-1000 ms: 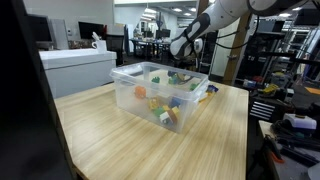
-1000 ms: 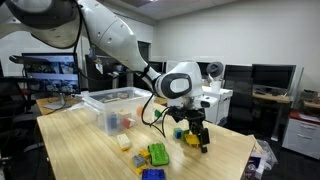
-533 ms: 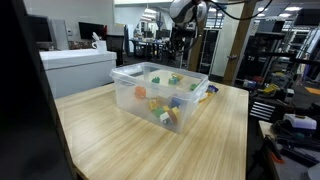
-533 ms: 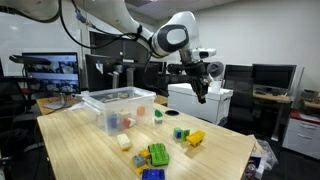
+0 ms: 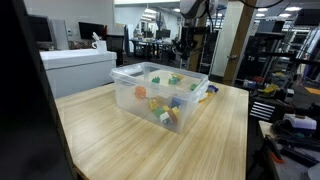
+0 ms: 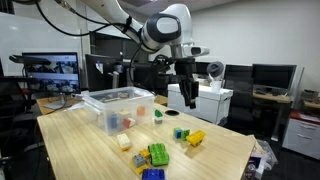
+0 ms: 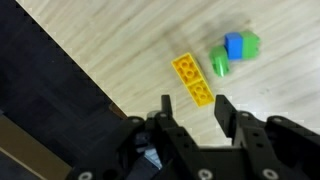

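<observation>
In the wrist view the pincer [image 7: 195,112] filled the lower edge of the picture. Its two dark fingers [image 7: 226,108] stood apart with nothing between them. Well below it, on the pale wooden table [image 7: 270,90], a yellow brick [image 7: 192,80] lay flat and slantwise, showing just past the fingertips. A small green-and-blue piece [image 7: 235,48] lay near the brick without touching it.

In an exterior view, a blue brick [image 6: 152,174] sat nearest the camera at the table's front edge. A cluster of green bricks [image 6: 158,154] lay just behind it, and a pale block [image 6: 124,142] lay off to one side. Farther back were the yellow brick [image 6: 195,138] and, just beside it, the green-and-blue piece [image 6: 180,132]. Beyond them a single green piece [image 6: 157,114] stood close to a clear plastic bin [image 6: 118,92] that held a few coloured blocks. The pincer [image 6: 190,100] hung high over that far part of the table, well apart from every brick and empty.
</observation>
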